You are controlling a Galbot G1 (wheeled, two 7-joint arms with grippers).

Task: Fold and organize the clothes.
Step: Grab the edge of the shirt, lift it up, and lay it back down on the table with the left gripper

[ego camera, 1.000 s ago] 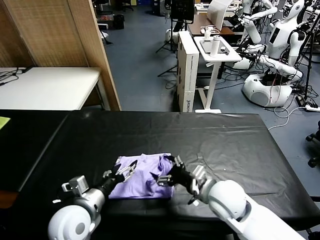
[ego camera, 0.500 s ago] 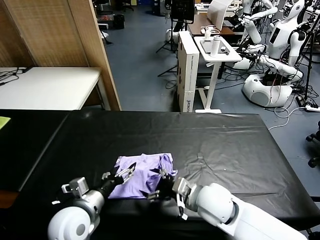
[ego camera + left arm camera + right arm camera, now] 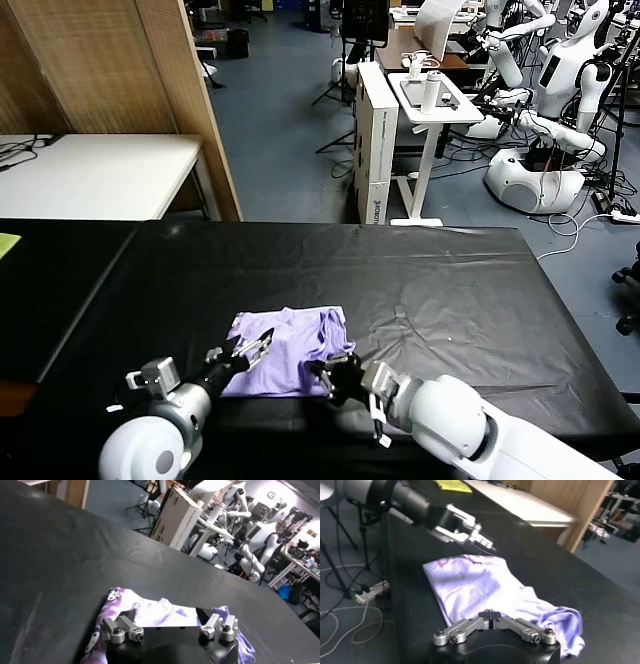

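A light lavender short-sleeved T-shirt of thin soft fabric [image 3: 285,350] is seen lying crumpled and partly folded on a long table covered with a black, slightly wrinkled sheet [image 3: 450,290]. The garment lies near the table's front edge, a little toward the robot's left of the middle of that edge. In the right wrist view the same T-shirt [image 3: 490,587] is shown with a darker purple mottled print at the end nearest the left arm and a bunched, folded mass at the opposite end.

The left gripper [image 3: 250,348] is held just over the T-shirt's left border, and its fingers are seen spread apart, with nothing between them. In the left wrist view the left gripper [image 3: 170,627] is shown above the cloth [image 3: 150,612], its two fingers standing wide of each other. In the right wrist view it [image 3: 470,532] appears beyond the T-shirt's printed end, above the black sheet.

The right gripper [image 3: 335,378] is placed at the T-shirt's right front corner, close to the table's front edge. In the right wrist view its fingertips [image 3: 490,615] are seen pressed together in front of the lavender cloth; whether any cloth is pinched between them cannot be told.

Beyond the table's far edge, a white desk [image 3: 100,175], a wooden panel [image 3: 120,80] and other white robots [image 3: 560,90] are visible.
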